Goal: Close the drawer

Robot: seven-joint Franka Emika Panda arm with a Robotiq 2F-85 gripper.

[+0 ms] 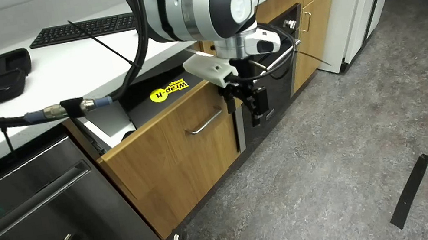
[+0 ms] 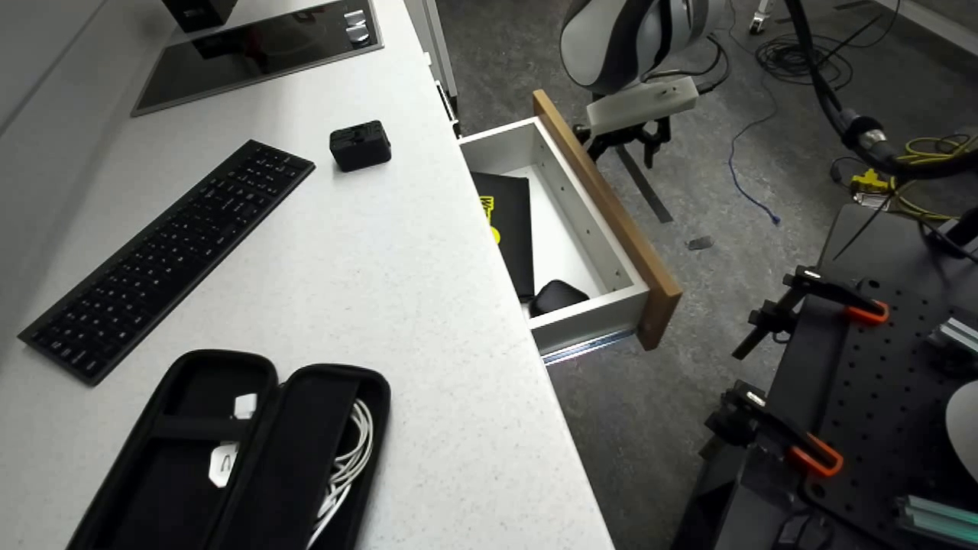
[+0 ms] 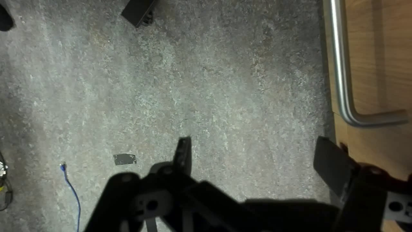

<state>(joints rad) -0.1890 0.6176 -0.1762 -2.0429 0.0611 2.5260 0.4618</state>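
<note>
I see the drawer [image 1: 172, 158] standing open at eight o'clock from the end effector [image 1: 244, 112] in an exterior view. In an exterior view its wooden front [image 2: 608, 198] runs from eleven to five, the end effector outside it. In the wrist view the fingers [image 3: 333, 164] spread wide, holding nothing, that wooden front toward two o'clock, where I'd guess the push must go.

The claw [image 3: 254, 149] is before the drawer [image 1: 169, 163], the keyboard [image 2: 170, 260] on the countertop [image 2: 412, 290].

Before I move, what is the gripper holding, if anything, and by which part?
Nothing is held: the gripper is open, and the drawer handle lies outside its jaws.
</note>
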